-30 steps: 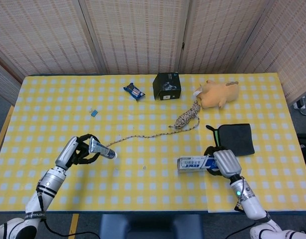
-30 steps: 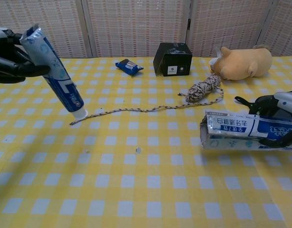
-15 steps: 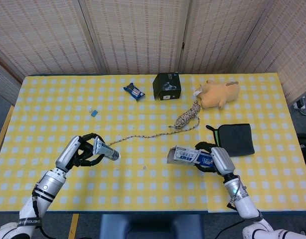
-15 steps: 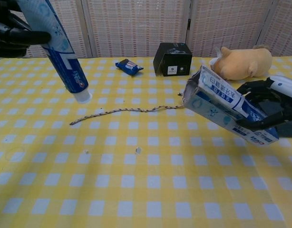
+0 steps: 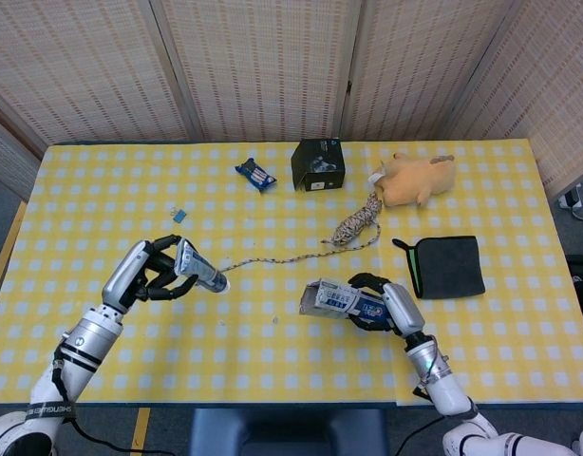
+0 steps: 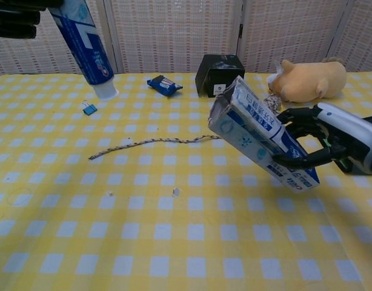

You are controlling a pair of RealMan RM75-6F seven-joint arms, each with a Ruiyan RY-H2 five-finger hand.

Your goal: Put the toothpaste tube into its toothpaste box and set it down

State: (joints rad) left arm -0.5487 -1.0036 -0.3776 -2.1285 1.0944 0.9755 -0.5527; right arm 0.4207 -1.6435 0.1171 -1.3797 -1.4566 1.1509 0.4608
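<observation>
- Box: right hand is clamped on its rear end; since 1 s ago it has come up off the counter, swung toward centre and tilted, open mouth now facing up-left toward the other arm.
- Tube: left hand is wrapped round its upper part; it has risen too, cap end down and angled toward the box. In the chest view the hand is mostly cut off at the top edge.
- Meaning: both parts are airborne and turned to face each other but well apart w/ a gap between cap and box mouth; looks like the line-up step before insertion, nothing inside yet.
- Plush toy and dark cloth: right side, behind/beside the right arm, not in the path.
- Black cube: far centre, out of the way.
- Cord: lies on the counter under the gap between tube and box, running to a knotted bundle; only matters at set-down.
- Blue packet, small blue clip: far side, clear of the work.
</observation>
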